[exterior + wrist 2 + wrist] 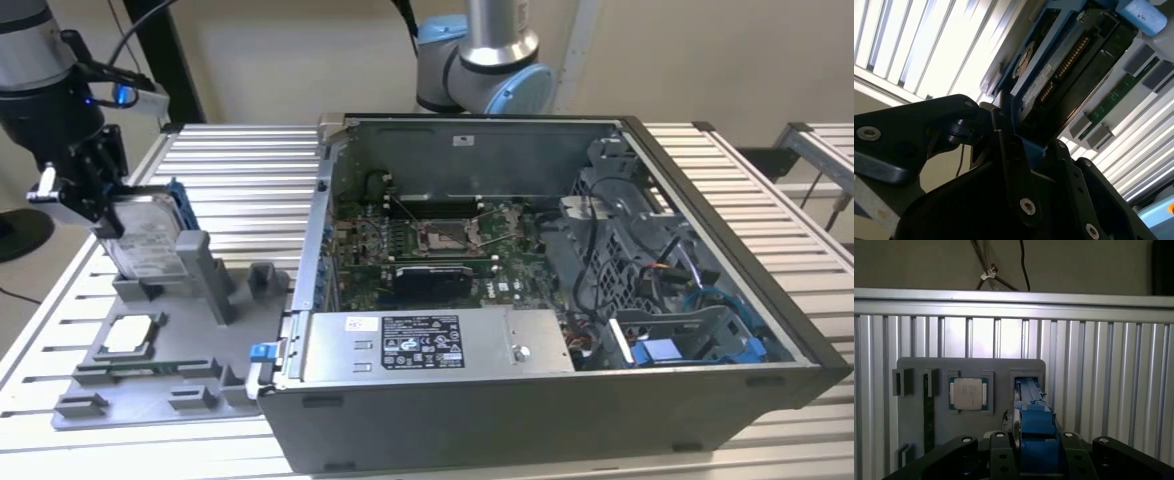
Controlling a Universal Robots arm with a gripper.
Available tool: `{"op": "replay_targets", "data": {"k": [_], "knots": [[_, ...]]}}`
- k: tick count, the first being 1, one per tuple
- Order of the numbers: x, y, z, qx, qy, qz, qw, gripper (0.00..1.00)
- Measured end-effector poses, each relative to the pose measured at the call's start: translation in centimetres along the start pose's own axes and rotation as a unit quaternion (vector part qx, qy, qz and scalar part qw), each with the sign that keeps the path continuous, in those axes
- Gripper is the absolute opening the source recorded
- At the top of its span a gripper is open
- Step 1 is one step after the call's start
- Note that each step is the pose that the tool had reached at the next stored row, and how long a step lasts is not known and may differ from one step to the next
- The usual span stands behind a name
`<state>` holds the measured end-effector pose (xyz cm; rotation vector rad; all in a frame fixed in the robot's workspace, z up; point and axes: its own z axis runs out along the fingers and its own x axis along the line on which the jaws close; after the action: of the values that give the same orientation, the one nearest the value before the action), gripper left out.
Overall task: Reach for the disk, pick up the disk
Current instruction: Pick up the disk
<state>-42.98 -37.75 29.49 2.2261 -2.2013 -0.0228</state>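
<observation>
Standing on edge in a slot of the grey tray (160, 372), the disk (144, 238) is at the exterior view's left, beside the open computer case (534, 412). The gripper (96, 205) has its jaws closed on the disk's blue bracket.

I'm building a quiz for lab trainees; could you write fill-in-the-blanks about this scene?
The gripper has its jaws on the ____ bracket of the disk. The square chip lies ____ on the grey tray. The computer case has its side ____. The case sits at the exterior view's ____ of the tray.
Missing: blue; flat; open; right.
</observation>
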Motion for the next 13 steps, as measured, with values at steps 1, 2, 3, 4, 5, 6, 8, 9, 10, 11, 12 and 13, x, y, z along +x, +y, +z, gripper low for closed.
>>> {"op": "replay_targets", "data": {"k": [1, 2, 3, 4, 5, 6, 8, 9, 10, 11, 12, 13], "knots": [[0.0, 0.0, -0.1, 0.0, 0.0, 0.0, 1.0, 0.0], [0.0, 0.0, -0.19, 0.0, 0.0, 0.0, 1.0, 0.0], [0.0, 0.0, -0.28, 0.0, 0.0, 0.0, 1.0, 0.0], [0.0, 0.0, -0.38, 0.0, 0.0, 0.0, 1.0, 0.0], [0.0, 0.01, -0.49, 0.0, 0.0, 0.0, 1.0, 0.0], [0.0, 0.01, -0.59, 0.0, 0.0, 0.0, 1.0, 0.0], [0.0, 0.01, -0.8, 0.0, 0.0, 0.0, 1.0, 0.0], [0.0, 0.02, -0.9, 0.0, 0.0, 0.0, 1.0, 0.0], [0.0, 0.02, -1.0, 0.0, 0.0, 0.0, 1.0, 0.0], [0.0, 0.02, -1.1, 0.0, 0.0, 0.0, 1.0, 0.0], [0.0, 0.02, -1.21, 0.0, 0.0, 0.0, 1.0, 0.0], [0.0, 0.02, -1.31, 0.0, 0.0, 0.0, 1.0, 0.0]]}}
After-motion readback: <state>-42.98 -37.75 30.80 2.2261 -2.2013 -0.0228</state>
